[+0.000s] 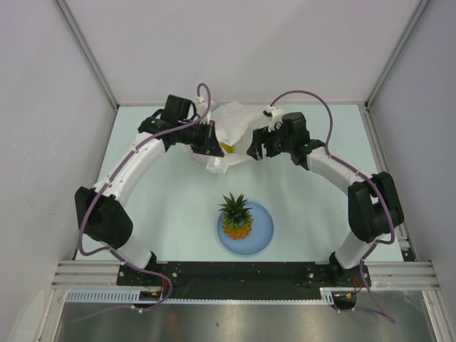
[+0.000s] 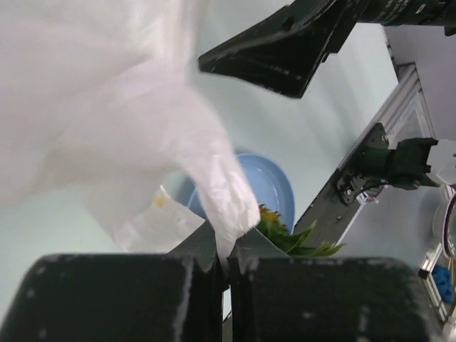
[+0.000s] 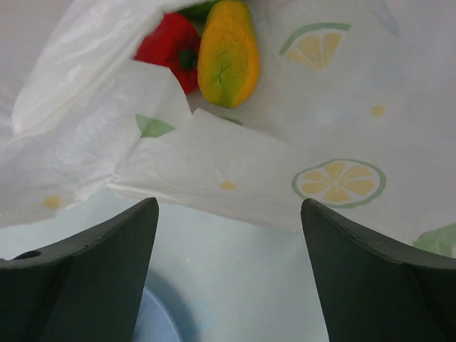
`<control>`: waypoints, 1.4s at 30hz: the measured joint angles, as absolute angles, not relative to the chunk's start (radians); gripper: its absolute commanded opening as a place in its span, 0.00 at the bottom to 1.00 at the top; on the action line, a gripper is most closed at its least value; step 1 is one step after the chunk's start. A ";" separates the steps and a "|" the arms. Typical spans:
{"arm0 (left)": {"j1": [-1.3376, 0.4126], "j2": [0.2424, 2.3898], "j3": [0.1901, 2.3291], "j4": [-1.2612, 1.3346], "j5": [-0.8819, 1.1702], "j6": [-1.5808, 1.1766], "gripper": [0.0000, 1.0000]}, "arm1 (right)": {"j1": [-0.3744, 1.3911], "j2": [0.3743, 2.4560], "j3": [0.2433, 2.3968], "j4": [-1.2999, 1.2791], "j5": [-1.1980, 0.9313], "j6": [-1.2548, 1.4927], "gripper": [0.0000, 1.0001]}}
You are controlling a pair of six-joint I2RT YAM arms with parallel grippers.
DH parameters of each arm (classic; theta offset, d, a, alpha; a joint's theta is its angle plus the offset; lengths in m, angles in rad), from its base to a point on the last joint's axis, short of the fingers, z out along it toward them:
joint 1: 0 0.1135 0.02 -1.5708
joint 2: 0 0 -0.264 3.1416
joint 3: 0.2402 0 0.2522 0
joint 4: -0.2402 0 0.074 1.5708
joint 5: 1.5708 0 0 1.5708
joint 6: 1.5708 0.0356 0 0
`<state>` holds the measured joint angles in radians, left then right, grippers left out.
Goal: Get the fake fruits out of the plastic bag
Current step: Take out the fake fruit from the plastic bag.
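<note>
The translucent white plastic bag [image 1: 229,132], printed with lemon slices, lies at the back centre of the table. My left gripper [image 1: 206,146] is shut on a fold of the bag [image 2: 226,206] and holds it up. My right gripper [image 1: 254,149] is open and empty just in front of the bag's mouth [image 3: 214,164]. Inside the mouth lie a glossy red piece [image 3: 167,50] and a yellow-orange wedge [image 3: 228,53]. The orange pineapple with green crown [image 1: 236,216] stands on the light-blue plate [image 1: 262,231]; its leaves show in the left wrist view [image 2: 292,239]. The green ball is hidden.
The plate sits at the front centre of the pale table, also seen in the left wrist view [image 2: 274,189]. White walls with metal rails enclose the table on three sides. The black base rail [image 1: 235,274] runs along the near edge.
</note>
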<state>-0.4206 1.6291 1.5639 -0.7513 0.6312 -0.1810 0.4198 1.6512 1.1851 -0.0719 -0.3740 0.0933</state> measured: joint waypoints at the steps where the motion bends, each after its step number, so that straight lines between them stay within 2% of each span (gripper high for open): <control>1: -0.393 1.608 1.538 -0.760 0.633 -0.172 0.00 | 0.424 1.673 1.192 -0.062 -0.374 0.095 0.84; 6: -0.316 1.516 1.450 -0.805 0.641 -0.100 0.00 | 0.453 1.783 1.265 -0.035 -0.361 0.106 0.84; 8: -0.318 1.488 1.422 -0.815 0.648 -0.078 0.00 | 0.463 1.841 1.318 -0.025 -0.358 0.106 0.91; 11: -0.316 1.464 1.403 -0.840 0.654 -0.062 0.00 | 0.472 1.933 1.413 -0.020 -0.361 0.101 0.96; 20: -0.263 1.473 1.425 -0.886 0.660 -0.035 0.00 | 0.474 2.259 1.733 -0.036 -0.391 0.086 0.98; 26: -0.253 1.473 1.425 -0.899 0.661 -0.025 0.00 | 0.487 2.394 1.856 -0.056 -0.408 0.051 0.99; 30: -0.252 1.473 1.414 -0.900 0.660 -0.025 0.00 | 0.498 2.430 1.895 -0.069 -0.413 0.026 0.60; 33: -0.252 1.473 1.402 -0.900 0.658 -0.025 0.00 | 0.500 2.431 1.895 -0.075 -0.421 0.017 0.45; 38: -0.247 1.473 1.393 -0.892 0.657 -0.015 0.00 | 0.493 2.389 1.845 -0.080 -0.424 -0.022 0.33; 42: -0.236 1.490 1.394 -0.867 0.659 -0.015 0.00 | 0.477 2.229 1.696 -0.106 -0.426 -0.055 0.32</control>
<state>-0.2359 1.4899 1.3941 -0.8669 0.6590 -0.0147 0.4767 2.2288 1.6958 -0.1062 -0.4263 -0.0547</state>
